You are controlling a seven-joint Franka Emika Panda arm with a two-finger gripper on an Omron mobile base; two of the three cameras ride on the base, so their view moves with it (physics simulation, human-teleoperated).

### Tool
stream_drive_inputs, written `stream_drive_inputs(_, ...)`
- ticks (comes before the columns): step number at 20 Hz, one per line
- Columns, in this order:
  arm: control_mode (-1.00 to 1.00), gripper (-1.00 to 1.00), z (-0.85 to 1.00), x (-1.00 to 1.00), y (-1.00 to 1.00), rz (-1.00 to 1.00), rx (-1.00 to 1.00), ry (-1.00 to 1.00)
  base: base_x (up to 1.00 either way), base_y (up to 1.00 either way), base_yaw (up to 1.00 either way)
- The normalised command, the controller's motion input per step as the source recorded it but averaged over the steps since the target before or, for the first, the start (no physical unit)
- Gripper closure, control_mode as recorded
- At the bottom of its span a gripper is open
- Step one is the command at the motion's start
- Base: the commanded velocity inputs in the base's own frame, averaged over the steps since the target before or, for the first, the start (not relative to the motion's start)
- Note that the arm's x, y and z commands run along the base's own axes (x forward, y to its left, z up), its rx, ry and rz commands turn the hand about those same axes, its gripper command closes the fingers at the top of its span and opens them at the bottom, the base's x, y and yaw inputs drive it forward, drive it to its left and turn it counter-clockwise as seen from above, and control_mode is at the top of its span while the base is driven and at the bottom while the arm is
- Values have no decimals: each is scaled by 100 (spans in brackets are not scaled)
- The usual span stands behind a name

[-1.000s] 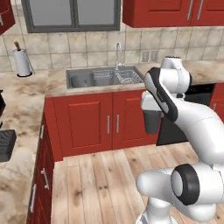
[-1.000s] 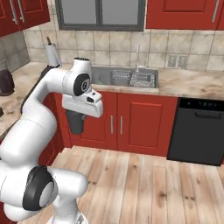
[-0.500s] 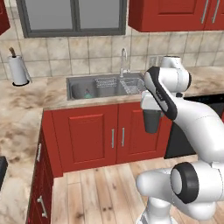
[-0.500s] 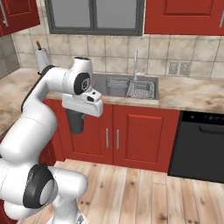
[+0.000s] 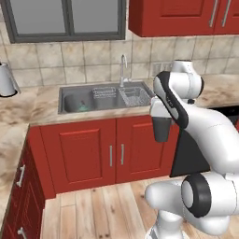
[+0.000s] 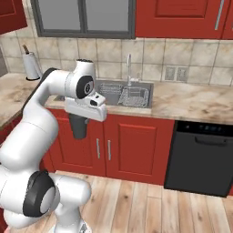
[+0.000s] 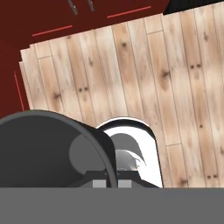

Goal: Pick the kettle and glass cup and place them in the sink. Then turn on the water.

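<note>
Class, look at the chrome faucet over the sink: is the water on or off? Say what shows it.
Off. No stream falls from the faucet into the sink, where the kettle already sits.

Sink (image 5: 70,91) set in worktop (image 5: 28,112), below window (image 5: 65,18). Faucet (image 5: 123,70) at sink's 12 o'clock rim. Kettle (image 5: 84,106) inside sink, at its 9 o'clock end; dish rack (image 5: 104,92) mid-basin, wire basket (image 5: 135,97) at 3 o'clock end. Glass cup (image 5: 161,129) hangs in pincer (image 5: 161,138), out before cabinet doors (image 5: 112,151), over floor (image 5: 93,210). Paper towel roll (image 6: 31,66) on worktop, 9 o'clock of sink. Dishwasher (image 6: 202,157) at sink's 3 o'clock.
</note>
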Motion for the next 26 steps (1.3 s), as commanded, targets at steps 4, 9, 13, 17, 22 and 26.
stream_drive_inputs(4, 100, 100, 0, 0, 0, 0, 0, 0, 41, -54, 0)
stream_drive_inputs(9, 100, 100, 0, 0, 0, 0, 0, 0, 45, -51, 0)
stream_drive_inputs(13, 100, 100, 0, 0, 0, 0, 0, 0, 43, -51, 0)
stream_drive_inputs(17, 100, 100, 0, 0, 0, 0, 0, 0, 44, -54, 0)
stream_drive_inputs(22, 100, 100, 0, 0, 0, 0, 0, 0, 44, -50, 0)
stream_drive_inputs(26, 100, 100, 0, 0, 0, 0, 0, 0, 47, -46, 1)
